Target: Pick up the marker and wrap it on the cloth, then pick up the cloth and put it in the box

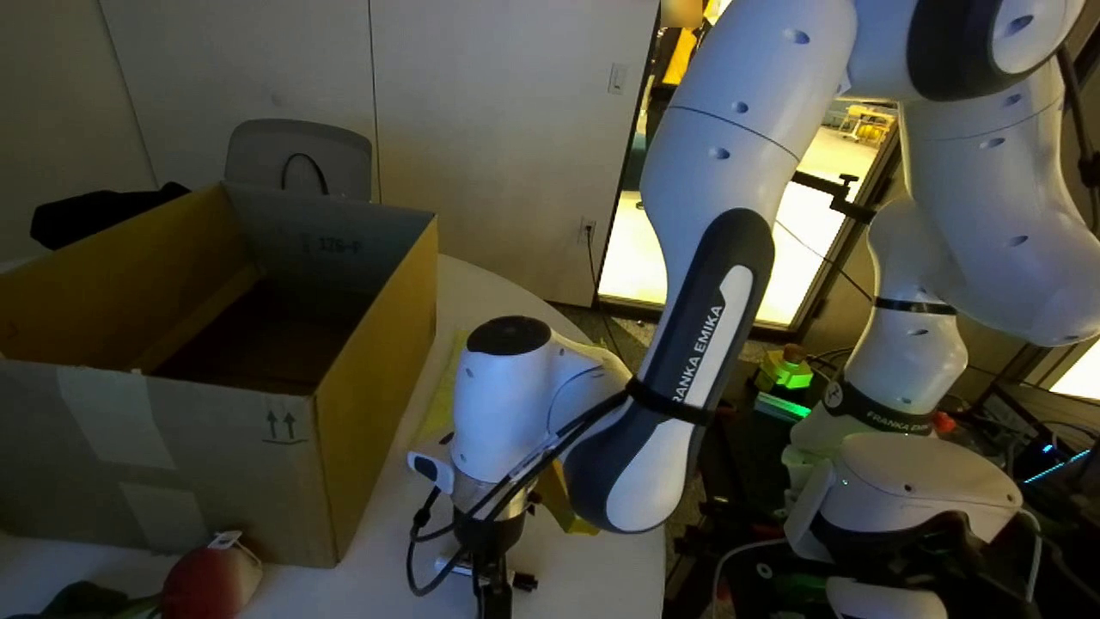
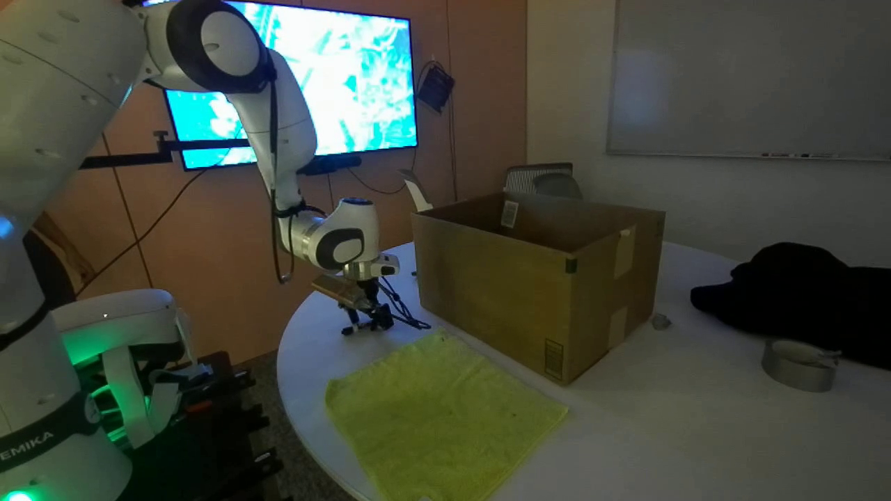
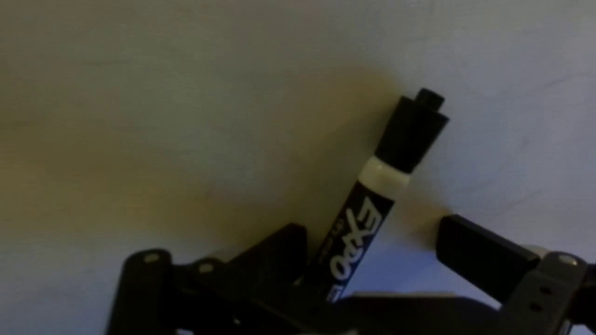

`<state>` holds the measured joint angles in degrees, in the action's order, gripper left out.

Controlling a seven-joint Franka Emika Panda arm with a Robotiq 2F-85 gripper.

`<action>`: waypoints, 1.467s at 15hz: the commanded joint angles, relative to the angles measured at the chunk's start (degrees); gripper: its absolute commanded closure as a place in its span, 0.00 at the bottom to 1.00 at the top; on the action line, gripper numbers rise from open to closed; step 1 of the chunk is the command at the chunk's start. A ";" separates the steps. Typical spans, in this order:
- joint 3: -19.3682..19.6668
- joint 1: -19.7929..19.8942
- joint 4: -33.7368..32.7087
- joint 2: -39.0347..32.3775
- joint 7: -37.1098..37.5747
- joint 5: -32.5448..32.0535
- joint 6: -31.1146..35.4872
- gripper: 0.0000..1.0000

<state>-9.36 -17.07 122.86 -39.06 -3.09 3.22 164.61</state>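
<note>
Clearly the gripper (image 3: 372,239) is spread, its fingers (image 3: 484,258) standing wide on either side of the marker (image 3: 376,190); the marker lies aslant on the white table (image 2: 696,431), capped end pointing far and right in the wrist view, its near end hidden by the gripper (the right-hand finger there is apart from it; whether the left-hand one touches it I cannot tell); in an exterior view the yellow cloth (image 2: 445,417) lies flat at the near left of the table, the gripper low over the table beyond the cloth's far edge; the cardboard box (image 2: 494,292) stands open-topped just beside the cloth's far right edge; farther right sit a grey roll (image 2: 798,374) and, on its far side, a black heap (image 2: 800,299).
</note>
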 commanded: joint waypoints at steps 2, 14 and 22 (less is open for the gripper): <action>4.40 -3.92 -2.38 -0.95 3.42 -6.30 -3.15 0.57; 5.30 1.41 -4.71 4.24 1.32 -13.07 -21.66 0.88; 8.64 15.04 0.86 9.18 -1.99 -10.02 -16.58 0.89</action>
<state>-1.31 -6.27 120.00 -33.02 -2.83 -8.26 145.55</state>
